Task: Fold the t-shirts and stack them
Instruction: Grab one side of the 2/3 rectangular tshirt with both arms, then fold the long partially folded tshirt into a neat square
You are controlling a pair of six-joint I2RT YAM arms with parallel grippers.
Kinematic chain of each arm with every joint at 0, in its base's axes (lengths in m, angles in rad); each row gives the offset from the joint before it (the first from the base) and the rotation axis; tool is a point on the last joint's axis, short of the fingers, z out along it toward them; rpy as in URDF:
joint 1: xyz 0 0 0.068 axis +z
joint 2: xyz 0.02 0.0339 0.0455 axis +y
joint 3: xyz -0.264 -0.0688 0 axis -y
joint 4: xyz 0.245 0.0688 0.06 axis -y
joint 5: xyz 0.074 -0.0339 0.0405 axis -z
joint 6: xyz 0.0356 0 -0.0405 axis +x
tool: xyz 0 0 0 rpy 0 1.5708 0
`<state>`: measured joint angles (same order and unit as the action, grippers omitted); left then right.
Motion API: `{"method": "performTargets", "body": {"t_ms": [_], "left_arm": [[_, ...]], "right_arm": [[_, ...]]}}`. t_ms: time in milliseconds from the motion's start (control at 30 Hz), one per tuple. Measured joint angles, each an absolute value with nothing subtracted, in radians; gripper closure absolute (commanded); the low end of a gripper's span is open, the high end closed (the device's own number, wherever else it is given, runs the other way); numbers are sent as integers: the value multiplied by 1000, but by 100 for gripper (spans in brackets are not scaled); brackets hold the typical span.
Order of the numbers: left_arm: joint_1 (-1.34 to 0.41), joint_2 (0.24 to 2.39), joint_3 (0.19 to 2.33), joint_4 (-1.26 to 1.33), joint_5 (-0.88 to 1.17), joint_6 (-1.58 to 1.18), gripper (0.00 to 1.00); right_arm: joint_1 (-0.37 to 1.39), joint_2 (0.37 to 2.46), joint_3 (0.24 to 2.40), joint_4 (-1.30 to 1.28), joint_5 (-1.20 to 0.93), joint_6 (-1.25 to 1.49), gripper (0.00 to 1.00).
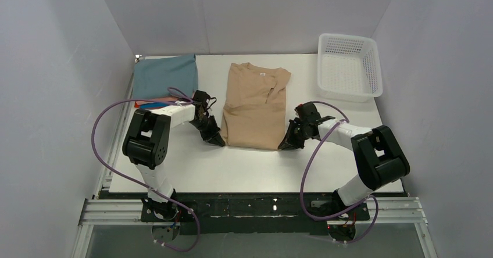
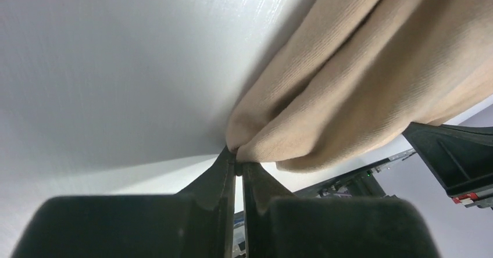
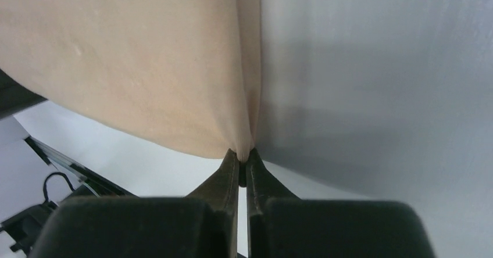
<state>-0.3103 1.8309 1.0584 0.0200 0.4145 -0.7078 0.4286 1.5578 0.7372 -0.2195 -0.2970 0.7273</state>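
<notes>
A tan-beige t-shirt (image 1: 254,104) lies folded lengthwise in the middle of the table, collar and small white label at the far end. My left gripper (image 1: 217,142) is shut on its near left corner; the left wrist view shows the cloth (image 2: 349,89) pinched at the fingertips (image 2: 229,164). My right gripper (image 1: 284,146) is shut on its near right corner, the cloth (image 3: 128,66) pinched between the tips in the right wrist view. A folded grey-blue t-shirt (image 1: 165,75) tops a stack at the far left, with salmon, bright blue and orange-red edges (image 1: 152,103) showing beneath.
A white plastic lattice basket (image 1: 349,66) stands at the far right of the table. White walls close in the table on the left, back and right. The table's near edge (image 1: 256,191) runs just in front of the arm bases.
</notes>
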Motion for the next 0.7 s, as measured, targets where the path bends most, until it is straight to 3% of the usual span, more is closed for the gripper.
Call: {"method": "performTargets", "body": {"t_ms": [300, 700], "left_arm": [[-317, 1726, 987, -3, 266, -706, 100], [-320, 1567, 804, 17, 289, -725, 100]], "right_arm": [[437, 1519, 746, -302, -274, 714, 99], [451, 1464, 700, -353, -361, 701, 99]]}}
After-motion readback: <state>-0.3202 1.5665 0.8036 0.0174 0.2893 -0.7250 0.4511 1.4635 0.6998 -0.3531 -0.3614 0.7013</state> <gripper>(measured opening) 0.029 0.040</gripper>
